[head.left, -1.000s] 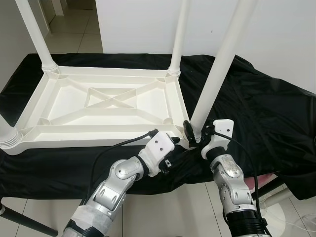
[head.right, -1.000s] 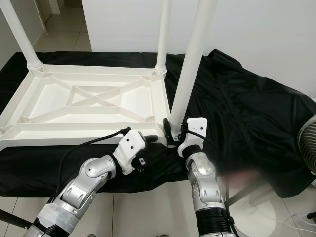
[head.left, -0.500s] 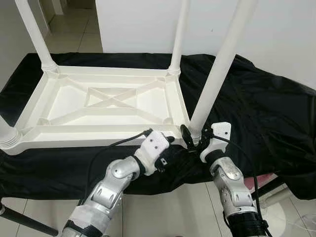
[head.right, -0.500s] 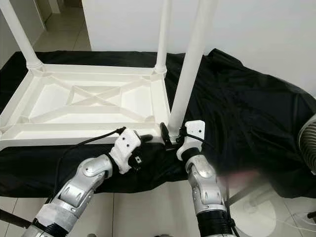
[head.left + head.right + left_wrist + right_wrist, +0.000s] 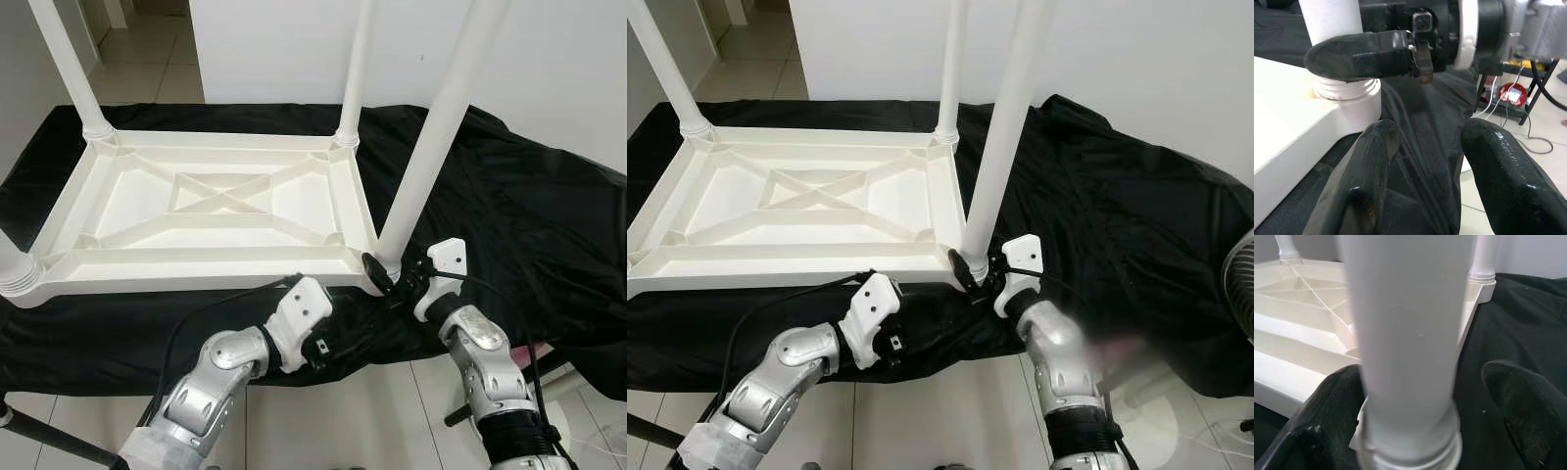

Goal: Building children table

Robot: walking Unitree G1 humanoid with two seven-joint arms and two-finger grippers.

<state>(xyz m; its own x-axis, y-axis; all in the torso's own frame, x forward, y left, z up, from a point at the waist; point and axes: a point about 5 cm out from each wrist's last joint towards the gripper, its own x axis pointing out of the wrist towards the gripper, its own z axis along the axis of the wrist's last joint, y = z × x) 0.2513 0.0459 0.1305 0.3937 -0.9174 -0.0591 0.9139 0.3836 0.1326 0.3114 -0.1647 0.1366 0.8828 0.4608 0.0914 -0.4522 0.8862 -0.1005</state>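
Note:
A white plastic children's table [image 5: 216, 201] lies upside down on a black cloth [image 5: 509, 196], with its legs pointing up. The near right leg [image 5: 431, 147] stands in the corner socket closest to me. My right gripper [image 5: 392, 279] is open around the base of that leg; in the right wrist view the leg [image 5: 1405, 333] stands between the two fingers [image 5: 1327, 416], with a gap on one side. My left gripper [image 5: 328, 335] is open and holds nothing, low over the cloth just below the table's front rim. In the left wrist view its fingers [image 5: 1366, 171] point at the leg base [image 5: 1344, 90].
Two more legs rise at the far left [image 5: 73, 69] and far right [image 5: 353, 69] corners, and another at the near left corner [image 5: 15, 269]. A white wall stands behind. A fan [image 5: 1239, 294] is at the right edge, above tiled floor [image 5: 362, 421].
My left gripper has drawn back from the table's near right corner, down toward me. My right arm has shifted slightly right and stays at the leg base.

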